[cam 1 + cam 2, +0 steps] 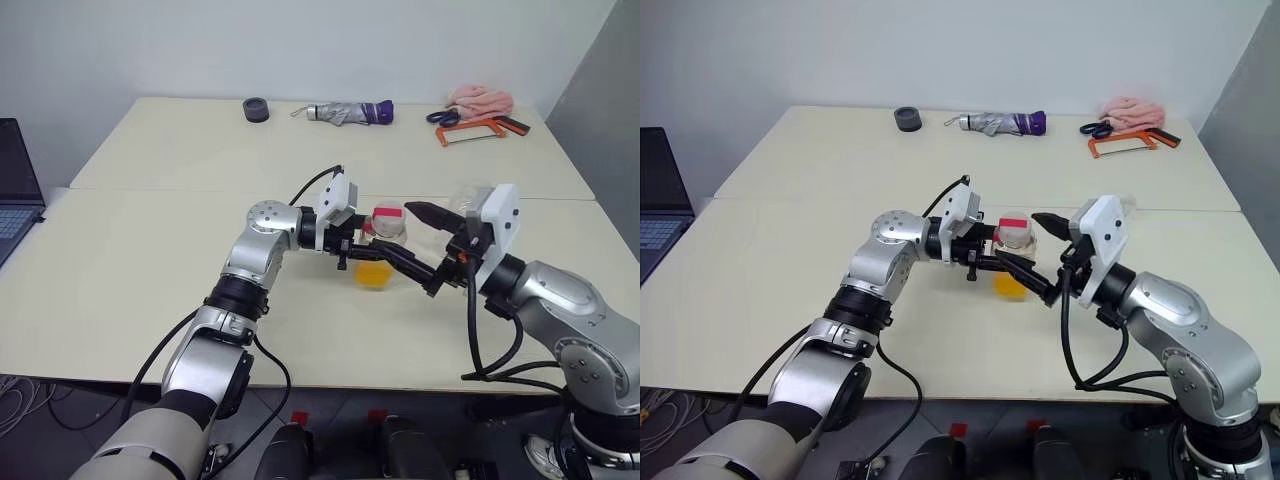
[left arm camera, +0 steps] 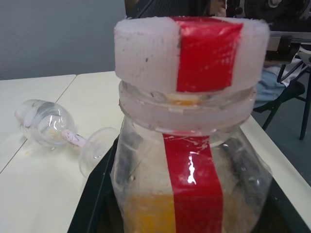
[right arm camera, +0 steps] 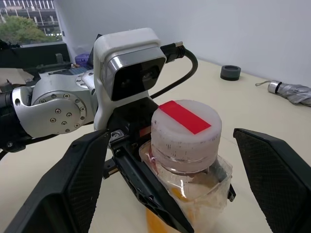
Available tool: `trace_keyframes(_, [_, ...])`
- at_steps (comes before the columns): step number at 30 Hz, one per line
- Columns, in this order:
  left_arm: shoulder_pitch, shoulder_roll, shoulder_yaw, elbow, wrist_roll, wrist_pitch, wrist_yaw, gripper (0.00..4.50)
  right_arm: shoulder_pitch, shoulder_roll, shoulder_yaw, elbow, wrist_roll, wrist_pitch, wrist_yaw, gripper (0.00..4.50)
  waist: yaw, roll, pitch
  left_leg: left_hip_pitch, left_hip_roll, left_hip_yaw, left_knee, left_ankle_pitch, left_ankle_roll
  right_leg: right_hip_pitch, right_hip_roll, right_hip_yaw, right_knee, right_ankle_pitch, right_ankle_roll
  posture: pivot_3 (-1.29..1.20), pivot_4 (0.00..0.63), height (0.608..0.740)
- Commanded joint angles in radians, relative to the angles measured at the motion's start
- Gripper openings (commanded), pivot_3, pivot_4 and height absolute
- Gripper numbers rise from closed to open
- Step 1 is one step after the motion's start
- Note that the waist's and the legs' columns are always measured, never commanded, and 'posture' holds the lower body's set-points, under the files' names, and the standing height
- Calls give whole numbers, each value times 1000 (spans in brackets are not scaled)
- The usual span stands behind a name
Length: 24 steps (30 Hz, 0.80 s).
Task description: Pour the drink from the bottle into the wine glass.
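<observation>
Left gripper point(image 1: 385, 255) clamped on bottle point(image 3: 187, 160), cap point(image 3: 186, 128) on; right gripper point(image 3: 187, 160) spread wide around cap. Glass point(image 2: 53, 128) lies tipped beyond; off-centre twist could squeeze bottle, spill drink point(image 1: 373, 273)

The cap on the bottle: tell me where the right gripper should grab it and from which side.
Grip the cap by its ribbed round side wall, one finger on each side, coming level from the bottle's side away from the left gripper. The bottle stands upright, clamped lower down by that gripper, so the cap is free all round. The right gripper already stands open, flanking it.
</observation>
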Motion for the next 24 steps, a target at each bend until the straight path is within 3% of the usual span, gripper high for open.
trace_keyframes(1, [-21, -1, 11, -38, -19, -1, 3, 1741, -51, -4, -17, 5, 14, 4, -8, 4301, 0, 0, 0, 0, 0, 0, 0, 0, 0, 0, 0, 0, 0, 0, 0, 0, 150, 740])
trace_keyframes(16, [-12, -1, 12, -50, -19, 1, 11, 1741, -135, -20, 37, 87, -19, -10, 41, 4301, 0, 0, 0, 0, 0, 0, 0, 0, 0, 0, 0, 0, 0, 0, 0, 0, 150, 740])
trace_keyframes(20, [-11, 0, 11, -53, -20, 4, 14, 1741, -140, -10, 35, 92, -17, -16, 35, 3377, 0, 0, 0, 0, 0, 0, 0, 0, 0, 0, 0, 0, 0, 0, 0, 0, 150, 740])
trace_keyframes(24, [-7, 1, 10, -56, -20, 5, 16, 1740, -141, -10, 41, 91, -21, -18, 41, 1895, 0, 0, 0, 0, 0, 0, 0, 0, 0, 0, 0, 0, 0, 0, 0, 0, 150, 740])
